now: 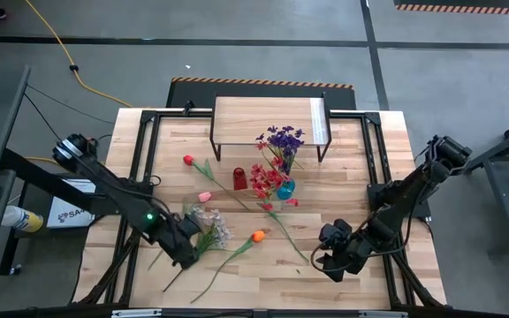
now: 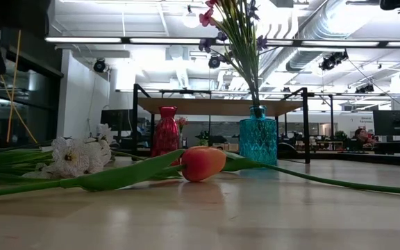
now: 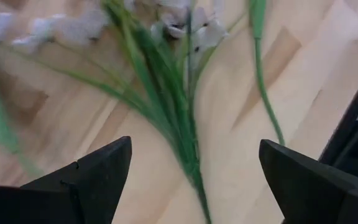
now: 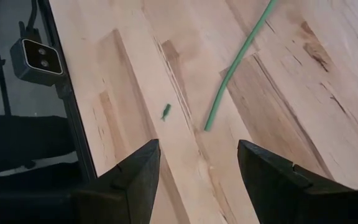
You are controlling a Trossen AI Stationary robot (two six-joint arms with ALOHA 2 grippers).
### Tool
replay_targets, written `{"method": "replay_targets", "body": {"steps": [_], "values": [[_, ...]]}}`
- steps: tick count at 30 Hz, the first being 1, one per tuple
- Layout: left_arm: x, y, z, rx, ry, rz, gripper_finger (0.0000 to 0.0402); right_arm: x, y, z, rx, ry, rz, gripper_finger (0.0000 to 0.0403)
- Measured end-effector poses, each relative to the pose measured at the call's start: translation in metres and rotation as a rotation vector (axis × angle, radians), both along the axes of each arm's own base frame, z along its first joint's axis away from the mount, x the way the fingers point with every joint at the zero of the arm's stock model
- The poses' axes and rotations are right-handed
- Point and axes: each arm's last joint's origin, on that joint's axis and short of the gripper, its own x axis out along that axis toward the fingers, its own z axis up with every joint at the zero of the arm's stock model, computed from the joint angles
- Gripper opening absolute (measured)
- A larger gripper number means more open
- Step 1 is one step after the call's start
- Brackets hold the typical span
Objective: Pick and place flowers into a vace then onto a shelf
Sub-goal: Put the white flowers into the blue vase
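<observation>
- A blue glass vase (image 2: 257, 135) stands on the table (image 1: 352, 177) just in front of the shelf (image 1: 268, 119), and it holds purple blossoms (image 1: 284, 138) and red blossoms (image 1: 264, 179) on long green stems.
- A smaller red vase (image 2: 167, 131) stands beside the blue one, toward the left arm's side; from the low view it looks empty, but its mouth is hard to see.
- The shelf has a light wooden top on thin black legs, and nothing stands on it.
- The other flowers lie flat on the table: a red tulip (image 1: 187, 160), a pink tulip (image 1: 204, 196), an orange tulip (image 2: 203, 162) and a white blossom spray (image 2: 70, 156).
- The left gripper (image 3: 191, 171) is at the near left part of the table, directly over the green stems (image 3: 166, 99) of the white spray.
- Its fingers (image 3: 98, 168) are spread wide, one on each side of the stems, and they hold nothing.
- The right gripper (image 4: 197, 168) is at the near right part of the table, low over bare wood.
- Its fingers stand partly apart and are empty; the end of one thin green stem (image 4: 235, 68) lies just ahead of them, not touching.
</observation>
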Motion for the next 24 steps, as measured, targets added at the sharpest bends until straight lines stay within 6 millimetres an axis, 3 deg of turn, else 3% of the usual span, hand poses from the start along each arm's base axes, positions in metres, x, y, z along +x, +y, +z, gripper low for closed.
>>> {"method": "replay_targets", "body": {"steps": [14, 24], "values": [[0.014, -0.013, -0.05, 0.078, 0.166, 0.041, 0.0386, -0.006, 0.007, 0.0, 0.036, 0.016, 0.029, 0.0206], [0.02, -0.018, -0.062, 0.056, 0.173, 0.114, 0.0386, -0.009, 0.013, 0.002, 0.043, -0.021, 0.026, 0.0206]]}}
